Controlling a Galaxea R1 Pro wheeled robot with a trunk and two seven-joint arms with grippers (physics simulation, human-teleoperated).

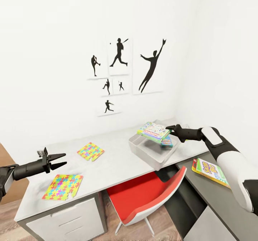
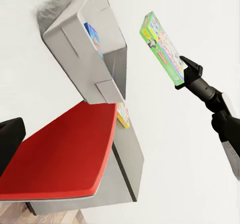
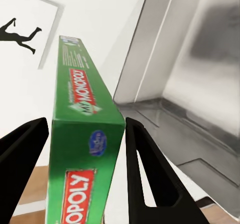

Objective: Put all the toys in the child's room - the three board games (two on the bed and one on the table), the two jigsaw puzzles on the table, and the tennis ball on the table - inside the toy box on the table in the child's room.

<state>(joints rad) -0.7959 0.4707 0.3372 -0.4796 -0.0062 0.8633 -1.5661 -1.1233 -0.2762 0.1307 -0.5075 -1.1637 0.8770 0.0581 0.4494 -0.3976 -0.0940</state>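
The right hand (image 1: 171, 129) pinches the green-edged Monopoly board game (image 1: 154, 131) by one narrow edge and holds it roughly flat above the far side of the toy box (image 1: 152, 151), which stands on the white desk (image 1: 118, 158) with a blue-covered board game (image 1: 167, 141) already leaning inside. The grip is the chief worry: in the right wrist view the fingers (image 3: 145, 169) bracket only the end of the box, so most of its length hangs unsupported and it could pivot or slip if moved briskly. Let go from here, it would likely land across the blue game or catch the bin's rim and slide off onto the desk. The bin itself sits at the desk's front edge above the red chair (image 1: 143, 198), so a push on its wall might tip it off. The left hand (image 1: 59, 161) hangs spread and empty near the two jigsaw puzzles (image 1: 90, 151) (image 1: 63, 187), which remain on the desk; a yellow-red board game (image 1: 211, 171) lies on the dark grey-topped cabinet (image 1: 215, 198), still to be fetched.
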